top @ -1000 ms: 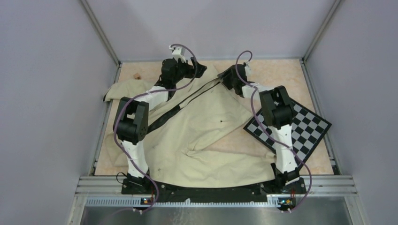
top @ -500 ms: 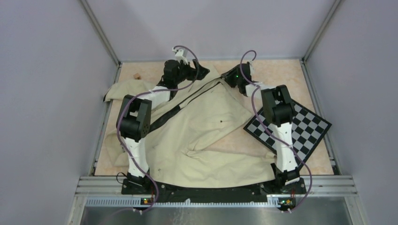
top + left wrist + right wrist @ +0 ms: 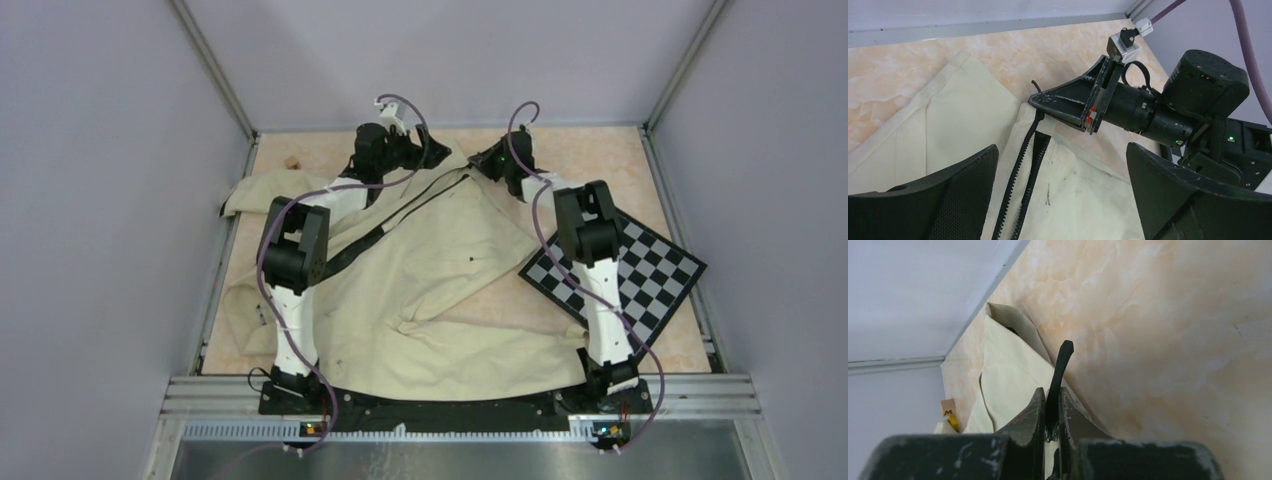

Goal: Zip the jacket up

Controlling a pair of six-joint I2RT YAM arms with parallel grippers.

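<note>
The right gripper (image 3: 1050,412) pinches the black zipper tab (image 3: 1062,357), so the wide-open left gripper (image 3: 1063,187) should clamp the jacket (image 3: 968,105) beside the zipper teeth (image 3: 1019,167) before any pull.

"What colour are the arms?"
"The left arm (image 3: 293,330) and right arm (image 3: 606,322) are white, with big black joints."
"Any strings?"
"A purple cable (image 3: 1243,30) runs along each. The right gripper (image 3: 1038,101) is black, scratched, with a red spot."

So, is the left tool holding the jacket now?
No, the left tool is open: its two fingers stand far apart above the jacket and grip nothing.
</note>
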